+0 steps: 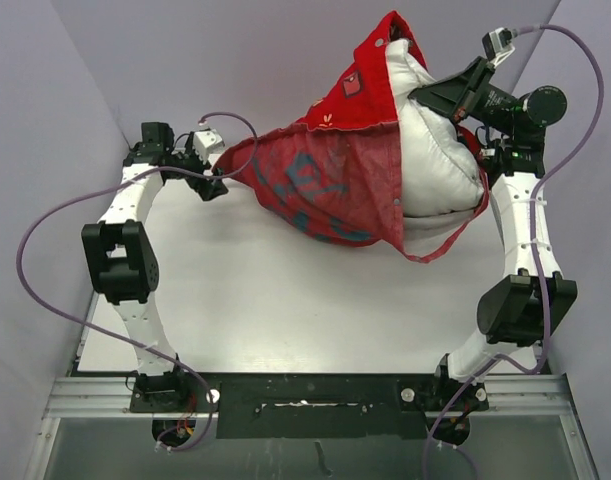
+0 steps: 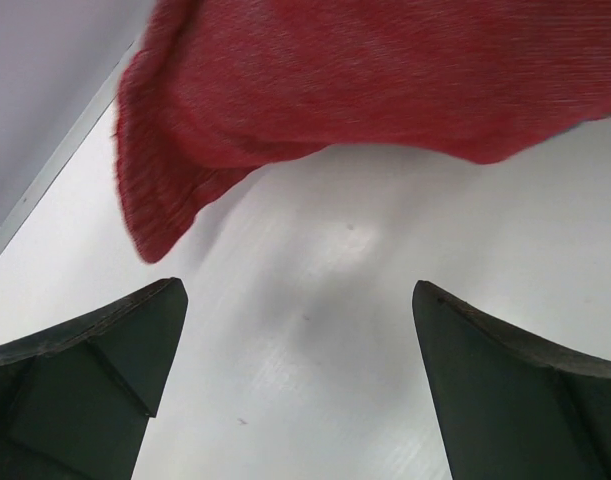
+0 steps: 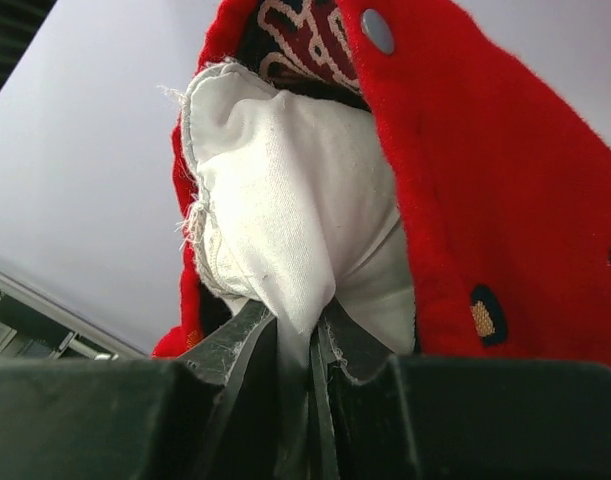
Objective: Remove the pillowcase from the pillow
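Note:
The white pillow (image 1: 440, 150) hangs lifted at the back right, half out of the red pillowcase (image 1: 325, 185). The case droops leftward with its duller reverse showing, and a red edge loops below the pillow. My right gripper (image 1: 422, 97) is shut on a pinch of the pillow's white fabric (image 3: 285, 200), with the pillowcase (image 3: 485, 200) draped round it. The right gripper (image 3: 303, 322) has its jaws pressed together on that cloth. My left gripper (image 1: 220, 183) sits at the case's left end. In the left wrist view the left gripper (image 2: 297, 300) is open and holds nothing, with the pillowcase (image 2: 365, 80) hanging just ahead.
The white table (image 1: 285, 300) lies under the hanging cloth. Grey walls (image 1: 45, 120) close in on the left, back and right. Purple cables (image 1: 55, 215) loop beside both arms. A metal rail (image 1: 305, 395) with the arm bases runs along the near edge.

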`<action>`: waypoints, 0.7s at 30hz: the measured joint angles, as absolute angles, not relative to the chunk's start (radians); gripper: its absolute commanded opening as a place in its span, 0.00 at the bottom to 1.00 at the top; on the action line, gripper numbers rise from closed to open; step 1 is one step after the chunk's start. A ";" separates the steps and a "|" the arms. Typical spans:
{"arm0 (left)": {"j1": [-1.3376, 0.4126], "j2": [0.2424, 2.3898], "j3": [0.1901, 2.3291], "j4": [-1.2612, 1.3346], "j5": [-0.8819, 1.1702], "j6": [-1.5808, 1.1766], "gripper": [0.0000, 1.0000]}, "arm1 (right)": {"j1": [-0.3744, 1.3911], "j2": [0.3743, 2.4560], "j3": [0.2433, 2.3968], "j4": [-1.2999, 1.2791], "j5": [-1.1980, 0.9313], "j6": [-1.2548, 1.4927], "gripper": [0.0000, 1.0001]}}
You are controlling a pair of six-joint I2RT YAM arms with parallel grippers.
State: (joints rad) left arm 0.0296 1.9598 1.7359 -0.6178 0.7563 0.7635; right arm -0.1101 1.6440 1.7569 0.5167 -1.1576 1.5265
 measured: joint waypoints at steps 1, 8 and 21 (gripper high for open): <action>0.039 1.996 1.762 -0.606 0.752 0.757 0.98 | -0.109 1.650 1.759 0.519 -1.169 1.525 0.00; 0.119 2.210 2.063 -0.631 0.811 0.778 0.98 | -0.099 1.712 1.779 0.596 -1.254 1.533 0.00; 0.077 2.534 2.482 -1.039 0.964 1.087 0.98 | -0.132 1.830 1.805 0.826 -1.296 1.681 0.00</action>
State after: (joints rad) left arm 0.0772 2.5340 2.4825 -1.0386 0.9642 1.0866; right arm -0.1318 1.8297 1.8053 0.8261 -1.2961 1.6810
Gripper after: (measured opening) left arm 0.979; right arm 0.126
